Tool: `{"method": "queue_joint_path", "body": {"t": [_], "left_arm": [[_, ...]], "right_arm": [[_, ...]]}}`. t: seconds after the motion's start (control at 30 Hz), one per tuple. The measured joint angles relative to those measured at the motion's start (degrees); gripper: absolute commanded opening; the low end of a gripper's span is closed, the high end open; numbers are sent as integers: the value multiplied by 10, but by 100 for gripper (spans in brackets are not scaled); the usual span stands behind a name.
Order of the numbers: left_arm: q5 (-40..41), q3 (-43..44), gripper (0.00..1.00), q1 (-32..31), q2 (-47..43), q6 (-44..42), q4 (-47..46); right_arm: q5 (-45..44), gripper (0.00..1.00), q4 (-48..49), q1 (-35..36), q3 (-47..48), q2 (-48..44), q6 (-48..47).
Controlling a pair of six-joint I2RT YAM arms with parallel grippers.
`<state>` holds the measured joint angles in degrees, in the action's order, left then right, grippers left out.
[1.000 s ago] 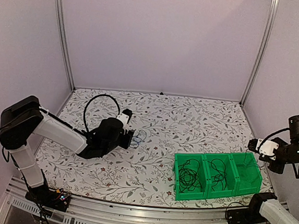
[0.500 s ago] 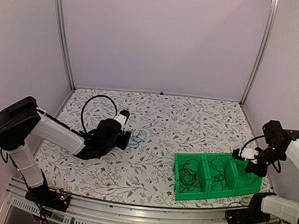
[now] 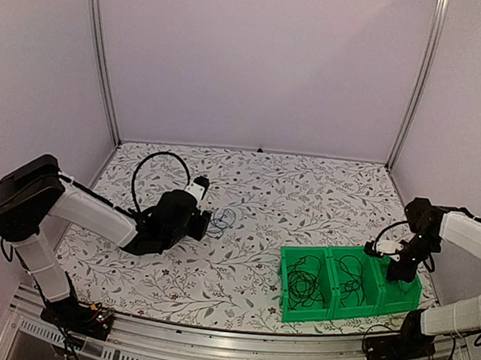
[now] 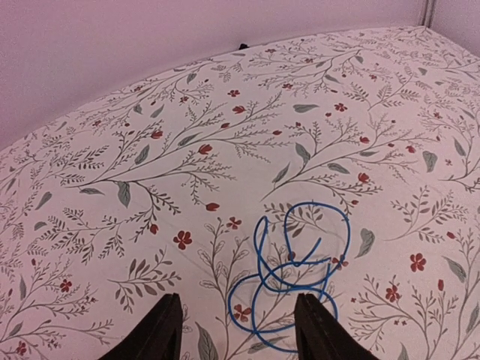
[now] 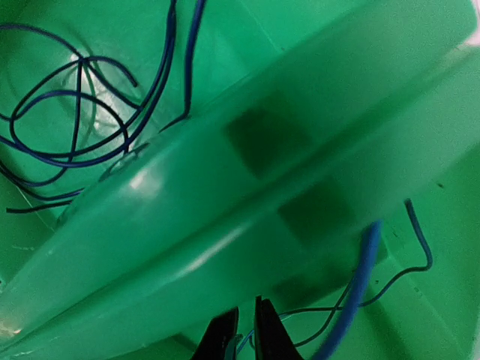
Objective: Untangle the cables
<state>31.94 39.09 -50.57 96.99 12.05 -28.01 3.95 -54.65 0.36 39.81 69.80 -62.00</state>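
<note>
Plain pale lilac walls [image 3: 259,64] enclose a white worktop [image 3: 308,182] printed with grey vines and small red flowers, with aluminium posts [image 3: 100,58] at its far corners and a slotted metal rail [image 3: 234,348] along its near edge, in soft, even light.

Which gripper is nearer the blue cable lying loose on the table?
Left. The left gripper is right at the blue cable, open fingers either side. The right gripper is far across, at the green bin.
</note>
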Motion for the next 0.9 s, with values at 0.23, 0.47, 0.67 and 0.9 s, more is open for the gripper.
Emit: {"method": "queue_joint_path", "body": {"t": [0.23,0.47,0.67,0.9], "left_arm": [[-45,33,53,24,-5,32,66],[-171,54,45,103,-18,102,134],[-309,68,47,168,13,132,141],[-392,115,37,178,61,145,157]], "right_arm": [[-6,66,-38,0,41,23,31],[0,80,-120,0,193,-54,11],[65,77,-116,4,308,-41,20],[172,69,-19,99,377,88,131]]}}
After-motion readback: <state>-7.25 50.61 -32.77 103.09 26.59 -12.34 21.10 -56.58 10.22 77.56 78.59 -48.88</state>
